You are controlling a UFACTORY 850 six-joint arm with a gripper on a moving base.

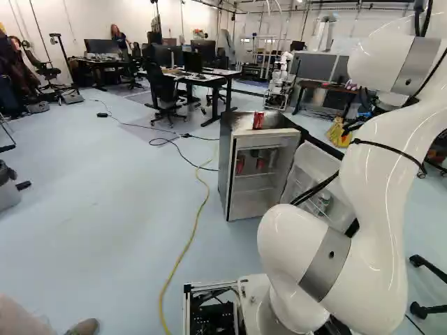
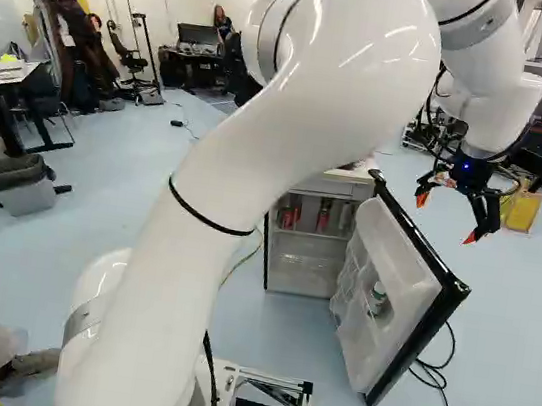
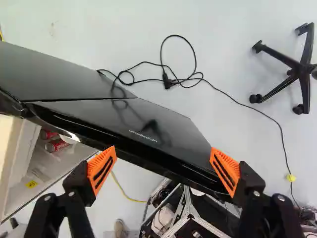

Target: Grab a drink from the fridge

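In the left base view the fridge (image 1: 255, 202) stands open, just off the middle toward three o'clock. A red can (image 1: 258, 120) sits on its top at one o'clock; the drinks (image 1: 239, 165) stand inside on an upper shelf. The door (image 1: 307, 164), between three and four o'clock, holds a bottle (image 1: 323, 202).

In the right base view the gripper (image 2: 446, 218) hangs at three o'clock, well apart from the drinks; the door is at four o'clock.

In the wrist view the fingers (image 3: 102, 169) stand wide apart with nothing gripped; the door's edge runs between them. With twelve straight ahead of the gripper, the drinks lie between nine and ten o'clock, a black cable (image 3: 194, 59) near twelve, a chair base (image 3: 299, 72) near two.
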